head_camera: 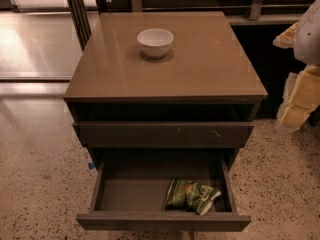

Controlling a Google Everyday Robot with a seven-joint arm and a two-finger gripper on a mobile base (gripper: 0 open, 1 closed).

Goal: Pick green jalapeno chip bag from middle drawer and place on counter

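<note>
Middle drawer (135, 194) is pulled out. We see the green jalapeno chip bag (191, 195) lying inside it, on the right side of the drawer floor, close to the front wall, white end pointing right. White bowl (155, 42) sits on the counter (200, 69), toward the back. Hand (299, 96) is at the right edge, beside the cabinet, well apart from the bag. It's open.
</note>
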